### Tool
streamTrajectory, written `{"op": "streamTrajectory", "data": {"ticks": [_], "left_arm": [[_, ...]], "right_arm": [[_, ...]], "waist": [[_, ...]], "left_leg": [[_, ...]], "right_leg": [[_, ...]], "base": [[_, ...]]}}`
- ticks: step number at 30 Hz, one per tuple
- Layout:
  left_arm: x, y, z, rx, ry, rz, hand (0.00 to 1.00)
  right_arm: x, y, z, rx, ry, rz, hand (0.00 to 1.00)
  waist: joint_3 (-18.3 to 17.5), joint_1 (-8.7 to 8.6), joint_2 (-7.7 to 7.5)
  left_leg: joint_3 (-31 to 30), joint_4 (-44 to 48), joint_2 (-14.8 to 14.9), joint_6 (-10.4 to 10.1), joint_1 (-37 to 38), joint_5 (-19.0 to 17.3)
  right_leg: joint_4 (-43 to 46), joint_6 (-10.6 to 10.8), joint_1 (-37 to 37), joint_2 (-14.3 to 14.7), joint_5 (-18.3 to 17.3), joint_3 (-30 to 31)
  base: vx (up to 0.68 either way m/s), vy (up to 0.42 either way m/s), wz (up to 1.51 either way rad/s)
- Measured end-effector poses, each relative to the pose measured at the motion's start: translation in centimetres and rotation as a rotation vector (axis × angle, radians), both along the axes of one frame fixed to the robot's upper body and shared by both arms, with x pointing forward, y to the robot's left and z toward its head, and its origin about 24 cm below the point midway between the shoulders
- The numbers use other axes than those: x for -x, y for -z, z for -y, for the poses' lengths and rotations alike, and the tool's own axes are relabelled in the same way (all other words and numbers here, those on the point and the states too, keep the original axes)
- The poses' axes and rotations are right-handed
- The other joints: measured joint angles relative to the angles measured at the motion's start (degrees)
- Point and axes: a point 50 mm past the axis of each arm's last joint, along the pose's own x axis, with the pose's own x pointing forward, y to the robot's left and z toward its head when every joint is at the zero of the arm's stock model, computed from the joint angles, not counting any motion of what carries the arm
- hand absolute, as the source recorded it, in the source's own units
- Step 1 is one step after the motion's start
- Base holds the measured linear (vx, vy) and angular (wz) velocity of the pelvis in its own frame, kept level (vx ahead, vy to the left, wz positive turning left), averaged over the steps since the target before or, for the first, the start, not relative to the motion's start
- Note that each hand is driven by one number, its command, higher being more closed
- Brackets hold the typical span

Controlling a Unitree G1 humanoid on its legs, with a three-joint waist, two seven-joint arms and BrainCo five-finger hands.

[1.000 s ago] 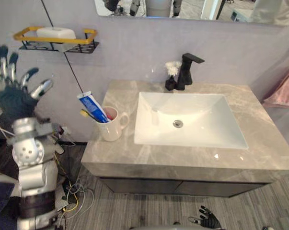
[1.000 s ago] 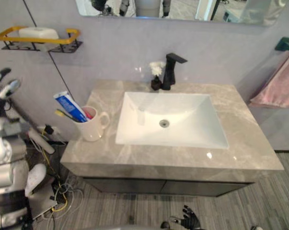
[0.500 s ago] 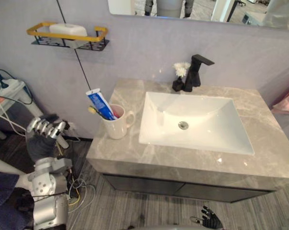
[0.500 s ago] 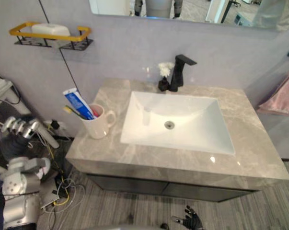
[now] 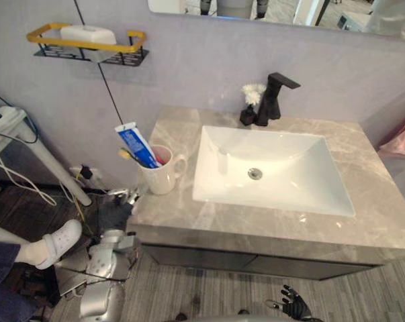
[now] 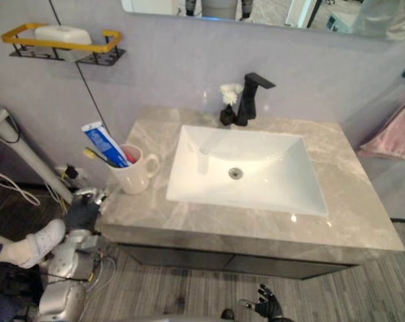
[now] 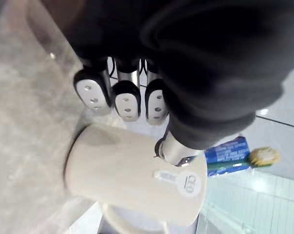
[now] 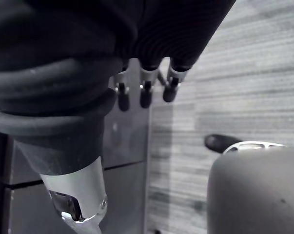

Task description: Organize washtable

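Robot hand [image 5: 114,213] of left arm lowered beside mug [image 5: 158,181], at countertop [image 5: 189,218] edge

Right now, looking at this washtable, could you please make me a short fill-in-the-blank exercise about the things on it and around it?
1. The mug stands on the counter to the ____ of the sink.
2. The faucet behind the sink is ____ in colour.
3. The white soap lies on a wall shelf with a ____ rail.

Missing words: left; black; yellow.
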Motion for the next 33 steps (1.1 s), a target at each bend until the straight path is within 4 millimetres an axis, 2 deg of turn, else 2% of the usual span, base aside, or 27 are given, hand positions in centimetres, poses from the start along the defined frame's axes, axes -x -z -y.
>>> {"op": "streamTrajectory", "data": {"ticks": [23, 27, 33], "left_arm": [[-0.7, 0.3, 2.6, -0.039, 0.13, -0.011, 1.0], [-0.9, 0.1, 2.7, -0.063, 0.134, -0.01, 1.0], [-1.8, -0.8, 2.7, -0.075, 0.122, 0.025, 1.0]], "right_arm": [[-0.7, -0.2, 0.0, 0.003, -0.01, 0.018, 0.0], [-1.1, -0.2, 0.0, 0.002, -0.013, 0.025, 0.0], [-1.0, -0.2, 0.0, 0.002, -0.012, 0.024, 0.0]], "waist": [[0.3, -0.47, 0.8], [0.4, -1.69, 0.84], [0.4, -1.79, 0.91]], "left_leg": [[1.1, 0.0, 0.1, 0.0, -0.2, 0.0], [1.6, -0.1, 0.0, 0.0, -0.2, 0.0], [2.0, -0.1, 0.1, 0.0, -0.2, 0.0]], "right_leg": [[0.0, 0.2, -0.8, 0.0, 0.3, 1.5], [0.0, 0.3, -1.1, 0.0, 0.5, 1.7], [-0.1, 0.3, -1.3, 0.0, 0.6, 1.9]], "base": [[0.0, -0.001, -0.02], [-0.02, -0.001, -0.06], [-0.03, -0.01, -0.03]]}}
